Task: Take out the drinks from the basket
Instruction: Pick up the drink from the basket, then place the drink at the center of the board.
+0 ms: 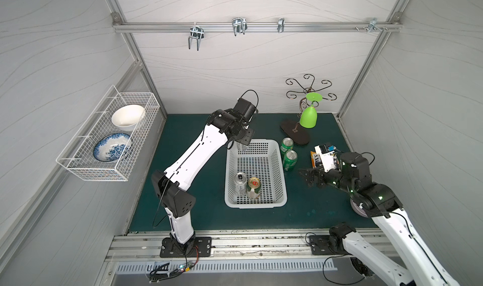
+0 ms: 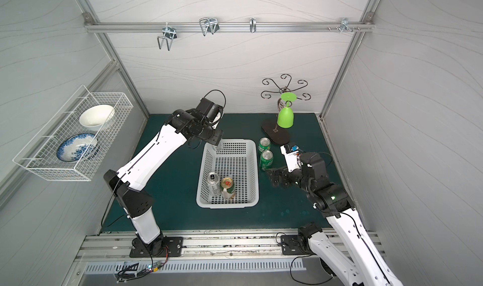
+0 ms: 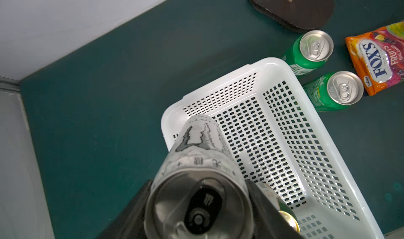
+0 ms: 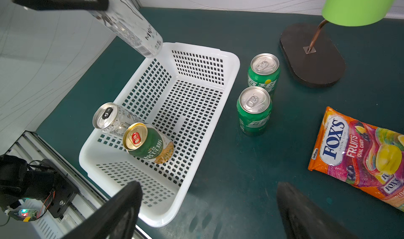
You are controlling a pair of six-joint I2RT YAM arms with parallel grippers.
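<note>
Left to right: your left gripper (image 3: 197, 205) is clamped on a silver-white can (image 1: 242, 148). The can hangs at the far left corner of the white basket (image 1: 256, 205), its lower end over the rim there. Whether it touches the rim you cannot tell.

Inside the basket, at the near left corner, a second silver-white can (image 1: 240, 184) and a gold-topped can (image 1: 253, 188) stand side by side.

Outside the basket, just beside its right wall on the green mat (image 1: 198, 193), stand the far green can (image 1: 287, 145) and the near green can (image 1: 290, 160).

Your right gripper (image 1: 304, 178) hovers near the near green can, jaws spread wide and holding nothing.

Both top views hide the left grip beneath the wrist. The left wrist view shows a finger pressed on each side of the can's top end. The right wrist view shows the snack packet (image 4: 358, 152) uncovered, whereas the arm covers part of it in a top view.
</note>
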